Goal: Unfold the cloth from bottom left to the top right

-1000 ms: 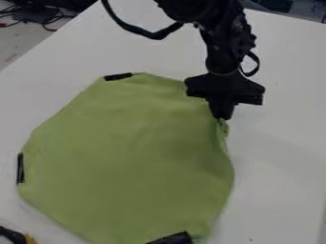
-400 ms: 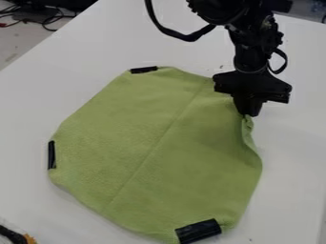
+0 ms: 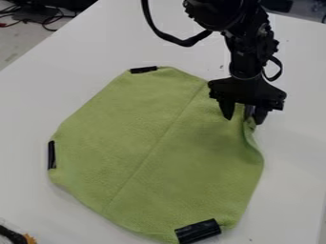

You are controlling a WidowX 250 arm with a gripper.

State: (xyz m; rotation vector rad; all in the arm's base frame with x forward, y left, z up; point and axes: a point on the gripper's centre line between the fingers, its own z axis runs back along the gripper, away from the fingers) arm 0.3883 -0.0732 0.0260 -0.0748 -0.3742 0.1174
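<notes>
Hanging open, claw (image 3: 244, 121) at cloth (image 3: 153, 152)

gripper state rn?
Gripper: open, its two fingers apart at the upper right edge of the green cloth.

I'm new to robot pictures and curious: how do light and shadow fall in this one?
Camera view: soft light on the white table, no harsh glare; a faint shadow along the lower-left edge of the green cloth; darker shading on it below the fingers.
</notes>
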